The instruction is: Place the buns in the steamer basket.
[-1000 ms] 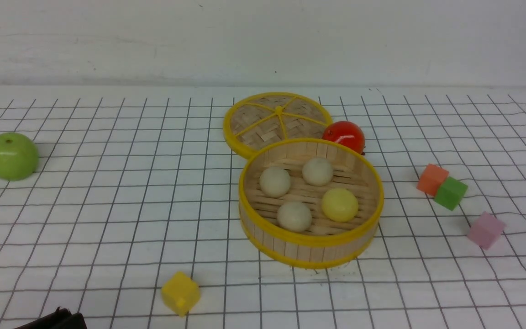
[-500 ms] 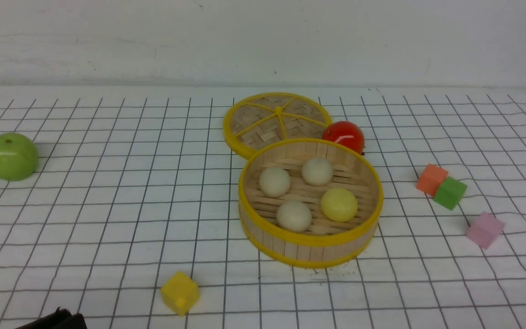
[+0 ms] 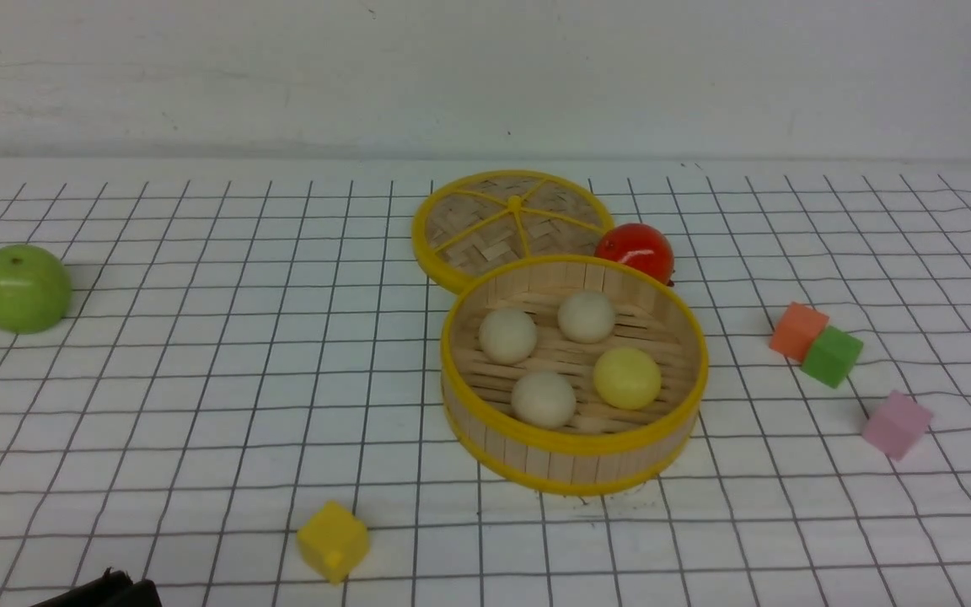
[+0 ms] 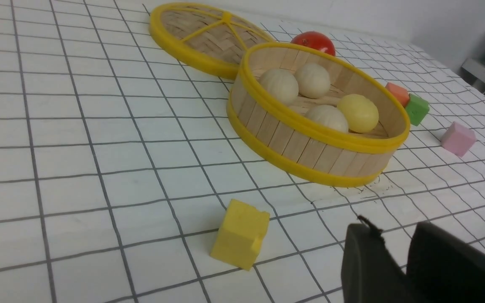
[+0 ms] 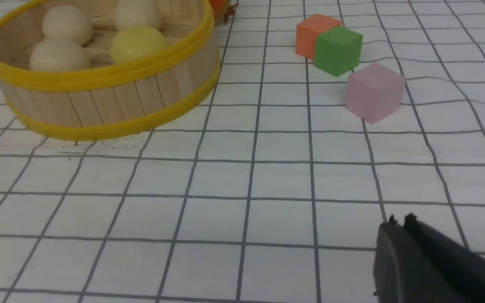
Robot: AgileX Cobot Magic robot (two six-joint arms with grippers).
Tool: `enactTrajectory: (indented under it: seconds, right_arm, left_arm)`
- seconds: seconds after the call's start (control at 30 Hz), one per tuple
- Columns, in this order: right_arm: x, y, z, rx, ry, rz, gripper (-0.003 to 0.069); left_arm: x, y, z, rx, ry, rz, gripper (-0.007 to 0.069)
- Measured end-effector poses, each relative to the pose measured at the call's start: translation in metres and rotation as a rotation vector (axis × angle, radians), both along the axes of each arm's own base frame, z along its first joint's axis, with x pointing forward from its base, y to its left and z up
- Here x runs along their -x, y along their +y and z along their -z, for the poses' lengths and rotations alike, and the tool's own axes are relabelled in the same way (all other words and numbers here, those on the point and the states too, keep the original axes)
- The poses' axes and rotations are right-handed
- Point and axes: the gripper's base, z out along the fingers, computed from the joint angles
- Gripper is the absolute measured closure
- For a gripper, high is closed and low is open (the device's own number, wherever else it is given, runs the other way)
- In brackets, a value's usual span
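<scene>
All four buns (image 3: pixel 570 356) sit inside the steamer basket (image 3: pixel 574 459) mid-tabletop; they look light, smooth and apt to roll, best pinched across the middle, while the left claw (image 4: pixel 398 256) stands slightly parted and empty, the right claw (image 5: pixel 402 223) closed, empty.

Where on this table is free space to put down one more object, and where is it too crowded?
Widest bare patch: between the green apple and the steamer basket. Another lies on the near side, right of the yellow cube, below the pink cube. Crowded: behind the basket, where the lid and tomato sit close, and around the orange cube and green cube.
</scene>
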Motion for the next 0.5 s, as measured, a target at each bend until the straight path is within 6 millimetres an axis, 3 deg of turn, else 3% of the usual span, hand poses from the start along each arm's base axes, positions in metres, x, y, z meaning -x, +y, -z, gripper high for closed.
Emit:
enactTrajectory:
  seconds: [0.5]
  right_arm:
    - [0.0000,0.0000,0.0000,0.000,0.000,0.000,0.0645]
  left_arm:
    - [-0.0002,0.0002,-0.0006,0.003,-0.006,-0.003,0.0461]
